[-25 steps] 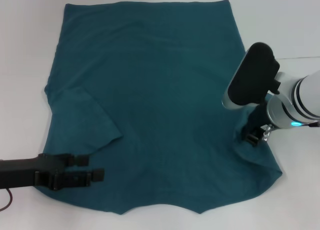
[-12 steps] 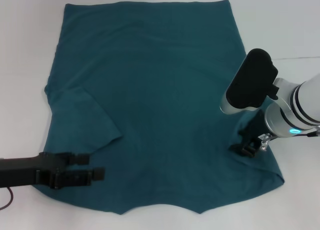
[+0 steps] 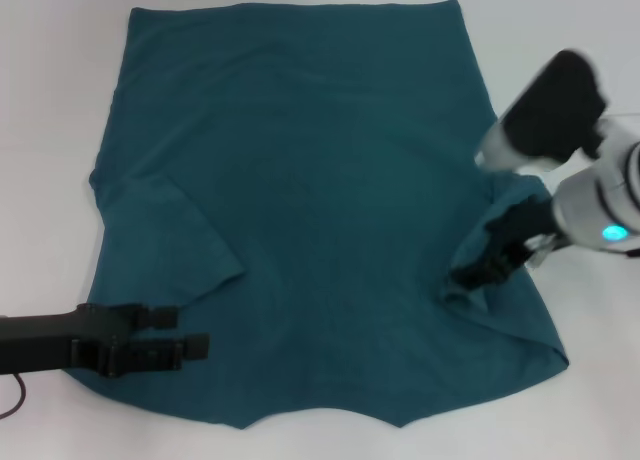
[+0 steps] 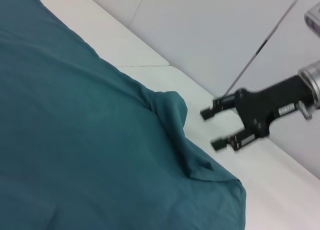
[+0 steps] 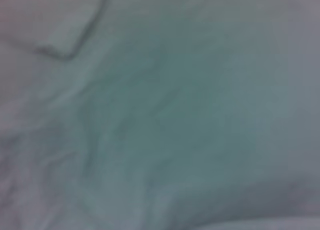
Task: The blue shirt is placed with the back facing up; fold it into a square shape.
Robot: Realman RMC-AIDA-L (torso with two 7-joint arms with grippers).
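Note:
The blue shirt (image 3: 320, 180) lies spread flat on the white table, plain side up. Its left sleeve (image 3: 165, 240) is folded in over the body. At the shirt's right edge my right gripper (image 3: 478, 270) hangs low over the right sleeve, where the cloth is bunched into a raised ridge (image 3: 462, 280). The left wrist view shows the right gripper (image 4: 216, 128) open with nothing between its fingers, just beyond the raised fold (image 4: 170, 107). My left gripper (image 3: 185, 332) hangs open over the shirt's near left corner, pointing right. The right wrist view is filled by shirt cloth (image 5: 175, 115).
The white table (image 3: 50, 100) surrounds the shirt on all sides, with a seam line (image 3: 600, 113) at the far right. The right arm's white and black wrist housing (image 3: 545, 115) stands above the shirt's right edge.
The right arm has tilted and its gripper has slid left and inward over the right sleeve, pushing the cloth into a taller ridge. The left arm has not moved.

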